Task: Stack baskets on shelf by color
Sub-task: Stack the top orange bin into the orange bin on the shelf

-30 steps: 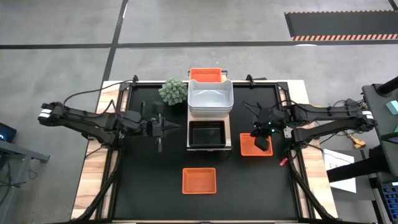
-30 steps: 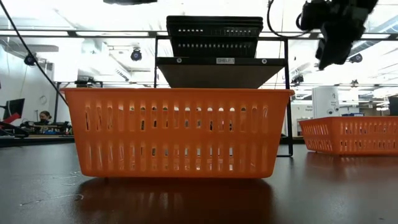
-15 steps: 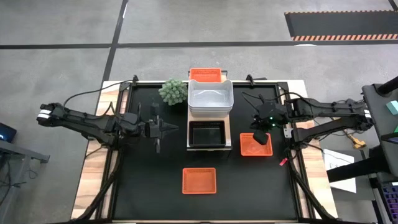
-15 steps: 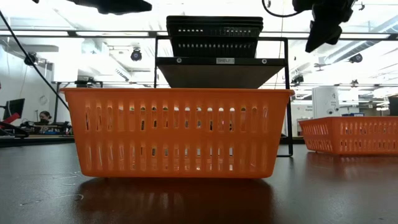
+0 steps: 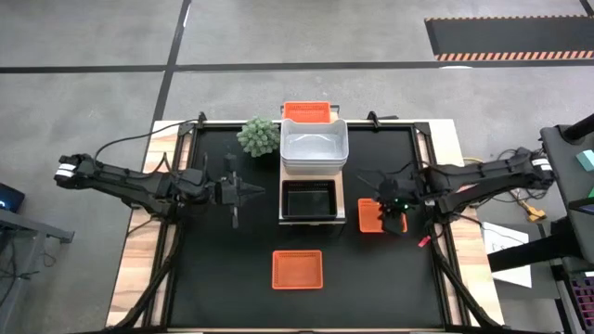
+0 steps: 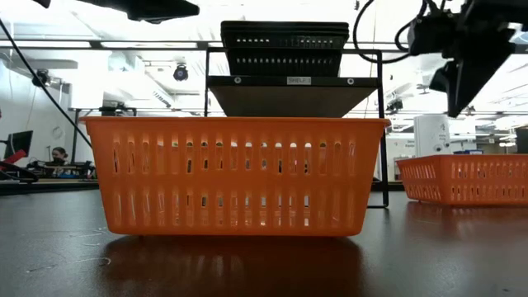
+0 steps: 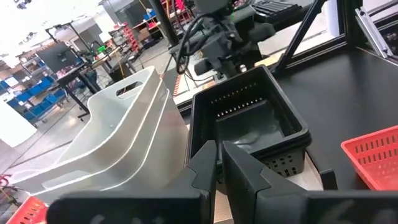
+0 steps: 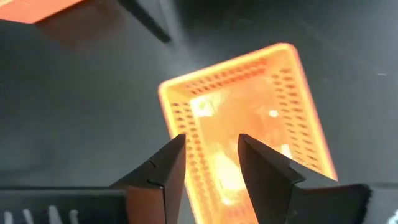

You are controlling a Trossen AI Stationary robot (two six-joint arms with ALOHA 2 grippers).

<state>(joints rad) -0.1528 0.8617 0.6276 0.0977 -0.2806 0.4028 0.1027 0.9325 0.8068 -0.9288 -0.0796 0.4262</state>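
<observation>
Right gripper (image 5: pixel 393 219): I see it poised over the red-orange basket (image 5: pixel 373 216) on the right side of the table (image 5: pixel 232 269). In its wrist view the two fingers (image 8: pixel 158 180) stand parted with a gap between them, nothing in it — the basket's slotted floor shows below and between the tips.
Red-orange basket under the right gripper: sits on the black table top just beside the shelf's (image 5: pixel 345 206) right edge, resting flat in the low view (image 6: pixel 462 180).
Left gripper (image 5: pixel 249 192): I have it waiting left of the shelf, fingers (image 7: pixel 205 165) pressed together, empty, pointing toward the black basket (image 5: pixel 308 200).
Black basket: on the near end of the shelf, straight ahead of the left gripper's tips.
White baskets (image 5: pixel 314 144): a nested stack on the shelf's middle, left of the black one as the left wrist sees them (image 7: pixel 118 149).
Third red-orange basket (image 5: pixel 306 111): at the shelf's far end, partly hidden by the white stack.
Front red-orange basket (image 5: pixel 297 269): alone on the table, nearer the front edge than either gripper — well apart from both.
Green plant (image 5: pixel 259 135): beside the shelf's left edge, by the white stack.
</observation>
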